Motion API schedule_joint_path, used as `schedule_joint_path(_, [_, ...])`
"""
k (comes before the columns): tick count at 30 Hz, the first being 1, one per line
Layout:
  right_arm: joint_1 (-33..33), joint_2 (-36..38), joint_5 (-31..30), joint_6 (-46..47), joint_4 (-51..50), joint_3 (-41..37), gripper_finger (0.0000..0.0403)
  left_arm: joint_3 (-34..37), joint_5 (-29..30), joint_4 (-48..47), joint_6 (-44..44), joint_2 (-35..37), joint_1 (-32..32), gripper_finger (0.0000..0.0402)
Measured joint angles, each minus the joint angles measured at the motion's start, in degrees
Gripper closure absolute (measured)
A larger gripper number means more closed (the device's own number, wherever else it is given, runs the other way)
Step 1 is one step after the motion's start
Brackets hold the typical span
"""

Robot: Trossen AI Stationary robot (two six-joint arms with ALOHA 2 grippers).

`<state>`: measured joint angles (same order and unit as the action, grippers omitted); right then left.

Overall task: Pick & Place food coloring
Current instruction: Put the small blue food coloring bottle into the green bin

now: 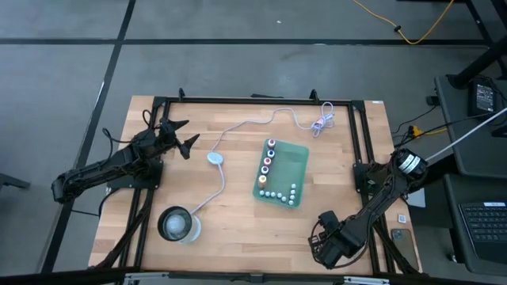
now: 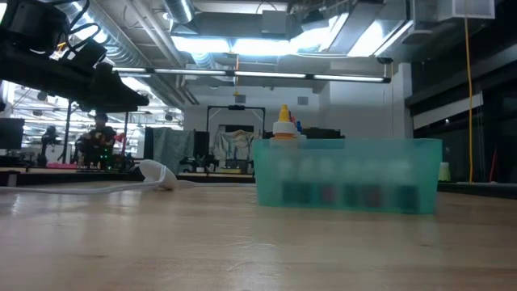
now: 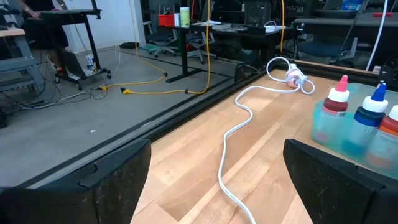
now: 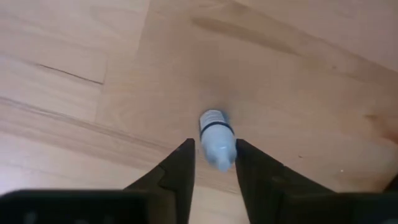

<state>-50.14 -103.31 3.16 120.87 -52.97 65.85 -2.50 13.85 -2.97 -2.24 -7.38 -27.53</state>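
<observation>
At the bench's (image 1: 238,229) near right corner the right gripper (image 4: 211,163) pinches a small white bottle (image 4: 216,138) between narrow jaws, other bottles (image 1: 268,163) stand in the green tray (image 1: 297,165), and the left gripper (image 1: 184,136) hovers wide open.

Left arm: stretched over the table's left edge, left gripper (image 1: 184,136) spread wide.
Right gripper (image 4: 211,163): near right corner, fingers closed on a bottle (image 4: 216,138).
</observation>
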Motion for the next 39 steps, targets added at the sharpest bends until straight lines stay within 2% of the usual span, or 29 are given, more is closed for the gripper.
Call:
schedule_joint_path(10, [0.0, 0.0, -0.5, -3.7, -0.1, 0.0, 0.0344, 0.0, 0.0, 0.0, 0.0, 0.0, 0.0, 0.0041])
schedule_joint_path(17, [2.6, 0.0, -0.7, -13.0, -2.0, 2.2, 0.0329, 0.0, 0.0, 0.0, 0.0, 0.0, 0.0, 0.0041])
schedule_joint_path(24, [6.3, 0.0, -0.6, -23.9, -6.2, 6.8, 0.0341, 0.0, 0.0, 0.0, 0.0, 0.0, 0.0, 0.0041])
schedule_joint_path(28, [9.0, 0.0, -0.6, -29.9, -11.5, 10.7, 0.0330, 0.0, 0.0, 0.0, 0.0, 0.0, 0.0, 0.0041])
schedule_joint_path(39, [17.5, 0.0, -2.1, -47.0, -23.4, 24.3, 0.0333, 0.0, 0.0, 0.0, 0.0, 0.0, 0.0, 0.0041])
